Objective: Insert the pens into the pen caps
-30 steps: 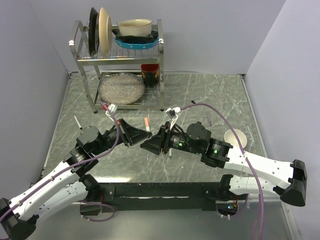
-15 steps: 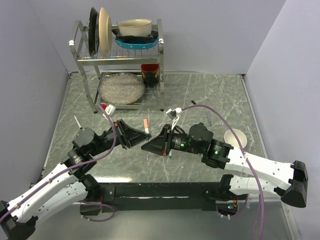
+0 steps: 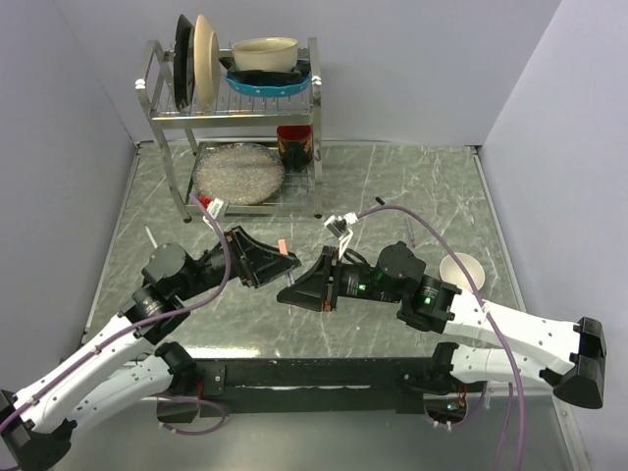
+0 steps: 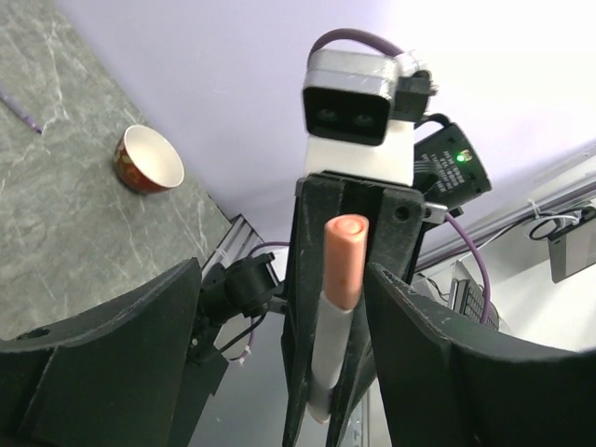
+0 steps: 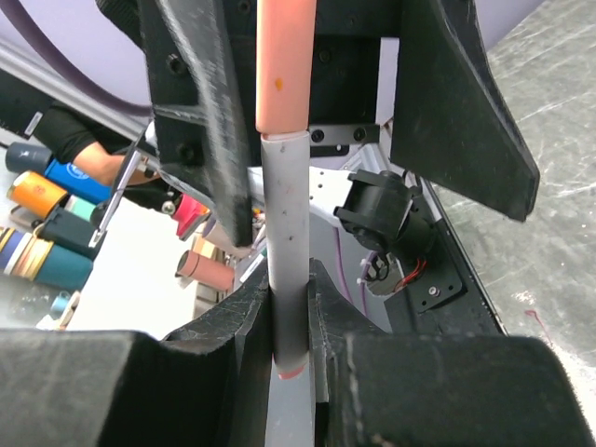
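The pen (image 5: 287, 205) looks light, stiff and slick; right fingers (image 5: 237, 321) clamp its barrel, left fingers (image 4: 438, 335) spread beside the pink cap (image 4: 343, 256).

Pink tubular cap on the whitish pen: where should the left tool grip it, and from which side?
Best bet: grip the pink tubular cap mid-length, across its round wall, coming from the side, square to the pen's axis. The right tool clamps the whitish pen barrel below, leaving only the cap end free, and it stands between the fingers of the open left tool.
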Motion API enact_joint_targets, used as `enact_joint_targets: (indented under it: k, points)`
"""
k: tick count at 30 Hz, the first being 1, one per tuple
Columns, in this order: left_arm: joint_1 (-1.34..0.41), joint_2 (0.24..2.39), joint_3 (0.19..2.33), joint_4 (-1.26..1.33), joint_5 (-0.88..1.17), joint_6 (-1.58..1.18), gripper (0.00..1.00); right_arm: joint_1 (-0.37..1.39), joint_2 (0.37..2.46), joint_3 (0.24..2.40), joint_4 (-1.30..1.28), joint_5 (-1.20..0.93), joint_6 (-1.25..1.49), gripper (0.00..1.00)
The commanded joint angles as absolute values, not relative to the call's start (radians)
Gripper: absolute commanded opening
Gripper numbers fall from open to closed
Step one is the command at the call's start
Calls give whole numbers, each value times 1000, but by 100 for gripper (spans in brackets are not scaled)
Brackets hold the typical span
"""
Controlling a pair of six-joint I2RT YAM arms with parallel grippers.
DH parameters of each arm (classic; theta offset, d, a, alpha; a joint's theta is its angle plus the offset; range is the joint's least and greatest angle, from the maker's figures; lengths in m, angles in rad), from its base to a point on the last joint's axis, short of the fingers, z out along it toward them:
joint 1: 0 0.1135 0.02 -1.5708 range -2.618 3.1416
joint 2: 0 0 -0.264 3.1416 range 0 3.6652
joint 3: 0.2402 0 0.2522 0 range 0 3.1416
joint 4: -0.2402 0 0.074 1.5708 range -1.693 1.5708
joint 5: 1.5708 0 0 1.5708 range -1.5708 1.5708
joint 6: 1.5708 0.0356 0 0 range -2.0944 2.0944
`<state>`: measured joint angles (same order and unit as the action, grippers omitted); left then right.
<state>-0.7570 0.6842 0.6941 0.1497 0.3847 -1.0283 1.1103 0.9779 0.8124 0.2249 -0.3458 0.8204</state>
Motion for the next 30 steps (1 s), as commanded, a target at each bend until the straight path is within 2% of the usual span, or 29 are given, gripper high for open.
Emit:
enact_joint_targets:
  k: [1,5,16,23,28,30]
  points:
    - [-756,669,752,204,387,-980,76,1115,953,821,270,-379,810,0]
    - [-758,667,762,196,391,-969,80,1114,948,825,262,-376,805,0]
    - [-758,663,804,143,316,-950,76,1114,946,834,249,-416,784,0]
    - [-758,675,818,121,307,-948,63,1114,934,830,255,-422,788,0]
    - [-758,660,808,121,272,-954,58,1115,933,838,250,-433,787,0]
    - [-758,660,805,127,275,-957,50,1115,933,839,249,-436,787,0]
